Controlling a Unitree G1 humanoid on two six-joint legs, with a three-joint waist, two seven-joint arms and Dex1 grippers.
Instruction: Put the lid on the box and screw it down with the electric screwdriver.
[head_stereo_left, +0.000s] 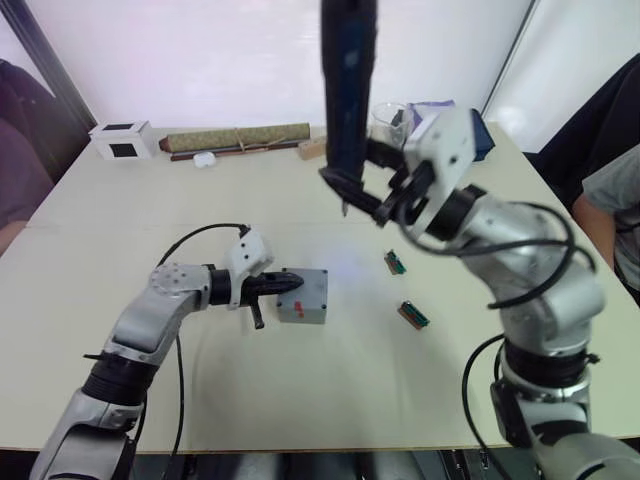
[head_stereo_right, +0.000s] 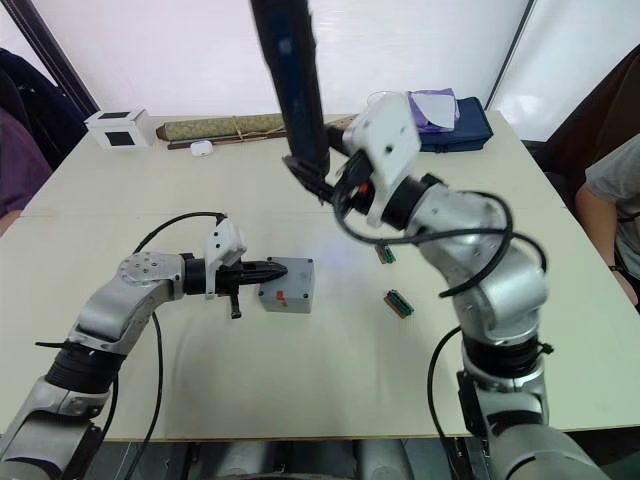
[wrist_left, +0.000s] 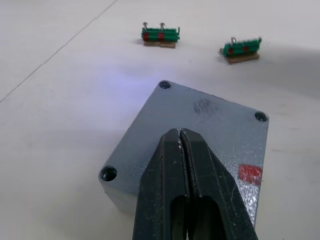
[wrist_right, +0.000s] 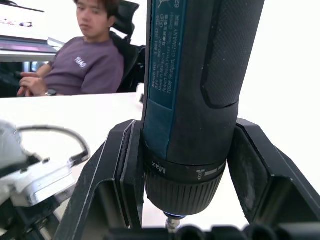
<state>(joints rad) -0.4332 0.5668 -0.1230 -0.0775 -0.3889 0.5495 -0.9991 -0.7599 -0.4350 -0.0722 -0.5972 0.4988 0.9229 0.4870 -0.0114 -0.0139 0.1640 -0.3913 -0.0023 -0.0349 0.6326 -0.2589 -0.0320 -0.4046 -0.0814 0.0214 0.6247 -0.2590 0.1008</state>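
On the box (wrist_left: 200, 145), lid (wrist_left: 210, 125) under closed left pincer (wrist_left: 182, 145); right pincer (wrist_right: 185, 165) clamping electric screwdriver (wrist_right: 200, 75).

Matt grey metal lid (wrist_left: 200, 135); screwdriver (wrist_right: 200, 95) grip seemingly textured rubber.

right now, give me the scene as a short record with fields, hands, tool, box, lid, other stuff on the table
left hand: fingers shut, tips resting on the lid
right hand: shut on the electric screwdriver, held up above the table
electric screwdriver: upright, bit end down, not touching the box
lid: on the box, corner holes showing, no screws visible in them
box: on the table, red mark on its side
small blocks with screws: two, green, lying to the robot's right of the box
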